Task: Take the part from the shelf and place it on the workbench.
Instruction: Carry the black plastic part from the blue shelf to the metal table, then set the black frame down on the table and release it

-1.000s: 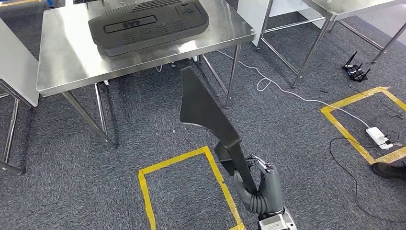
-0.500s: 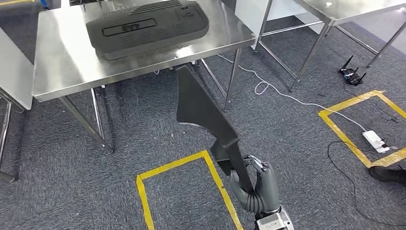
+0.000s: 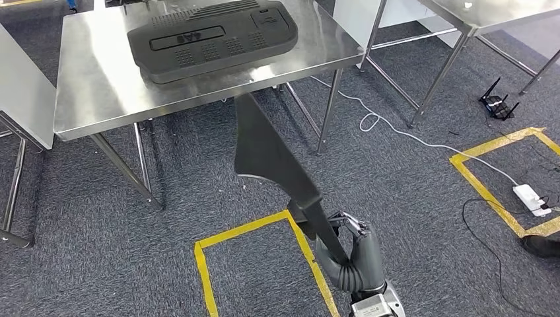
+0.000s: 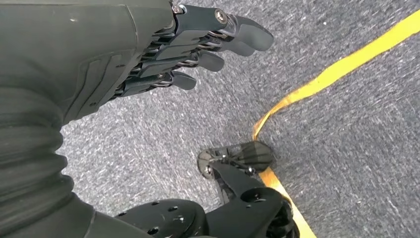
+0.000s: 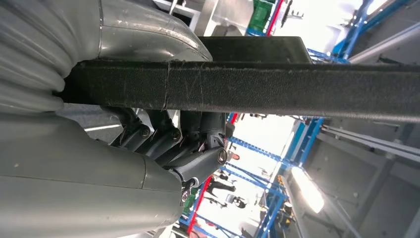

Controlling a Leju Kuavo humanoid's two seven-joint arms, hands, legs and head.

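The robot's right hand (image 3: 353, 254), low and right of centre in the head view, grips the narrow lower end of a long, dark part (image 3: 274, 158), its fingers wrapped around the stem. The part stands nearly upright in the grasp, its long axis slanting from the hand at lower centre up and to the left, broadening to a wide blade whose top edge reaches just below the front edge of the steel workbench (image 3: 92, 86) in the upper left of the frame. The right wrist view confirms the clamp: the fingers (image 5: 188, 134) curl under the part's dark, felt-like edge (image 5: 277, 89), the thumb side pressed over it.

The workbench lies ahead of the hand, further up the frame, and a large black moulded panel (image 3: 211, 36) takes up the middle of its surface; bare steel shows to the panel's left and along the front. The placing, by this reading, turns on carrying the part forward and tipping its long axis down flat onto that bare steel, probably beside the panel.

The left hand (image 4: 208, 47) hangs over grey carpet near a yellow tape line (image 4: 327, 74), fingers slightly apart and holding nothing.
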